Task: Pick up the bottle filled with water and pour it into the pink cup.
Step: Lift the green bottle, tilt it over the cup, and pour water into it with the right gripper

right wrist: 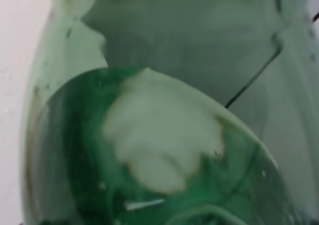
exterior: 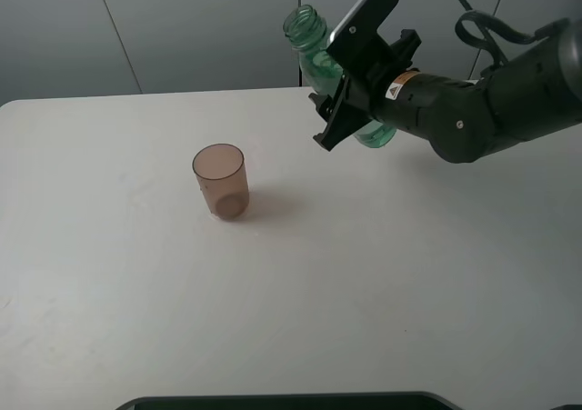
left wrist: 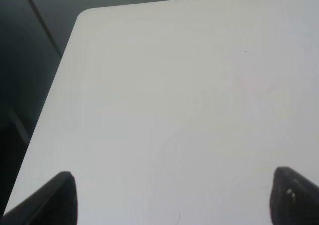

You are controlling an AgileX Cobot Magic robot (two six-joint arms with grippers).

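bottle (exterior: 307,30) midsection hidden — right hand (exterior: 340,92) clamps it

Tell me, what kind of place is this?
Probably a robot test bench in a lab: a white table, plain grey wall panels, and the right gripper holding a green bottle near a pink cup.

Soft, even light makes the white surface (exterior: 127,319) bright, and the pink cup (exterior: 220,181) throws only a faint shadow to its right in the high view. The right wrist view is all blurry, with the green bottle (right wrist: 149,150) too close.
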